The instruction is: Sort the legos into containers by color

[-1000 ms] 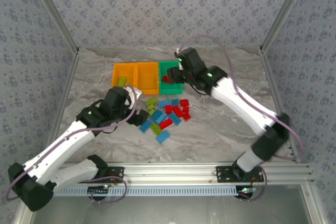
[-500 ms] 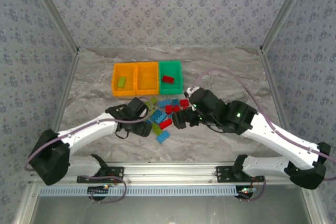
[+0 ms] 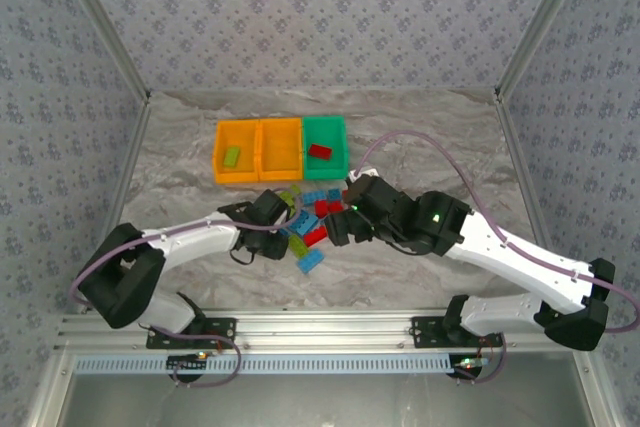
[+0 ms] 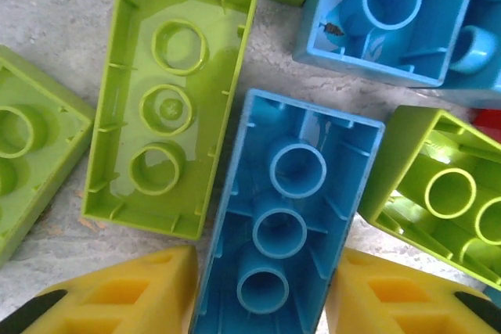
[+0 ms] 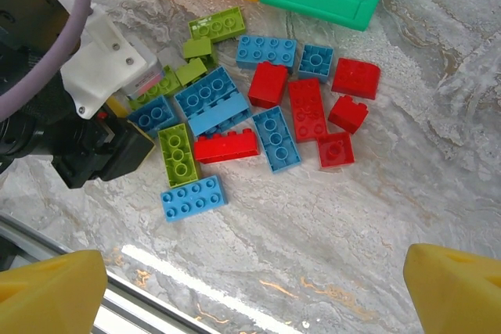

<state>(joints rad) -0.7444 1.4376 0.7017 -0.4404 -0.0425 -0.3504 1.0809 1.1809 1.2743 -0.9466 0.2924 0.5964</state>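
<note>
Table [image 3: 430, 137]: grey marbled top.

Left arm [image 3: 190, 239] and right arm [image 3: 500, 247]: both reach inward, heads meeting over the middle of the table.

Containers, one row at far centre, sides touching:
- left orange bin [image 3: 245, 142] holds one lime brick [image 3: 231, 156]
- middle orange bin [image 3: 281, 147]
- green bin [image 3: 335, 137], rightmost, holds one red brick [image 3: 320, 151]

Right gripper [image 5: 252, 287]: fingers spread wide, nothing between them. It hangs above the table just near of the lego pile [image 5: 306, 109].

Left gripper [image 4: 262, 295]: down at the left edge of the pile. Its yellow fingertips [image 4: 117, 299] sit against both long sides of a light blue brick [image 4: 286, 217], pinching it. The brick lies hollow side up on the table.

Lego pile: loose red, light blue and lime bricks, just near of the bins, between the two grippers. Reds mostly to the right, lime to the left.

Upturned lime brick [image 4: 168, 107]: just left of the pinched blue one.
</note>
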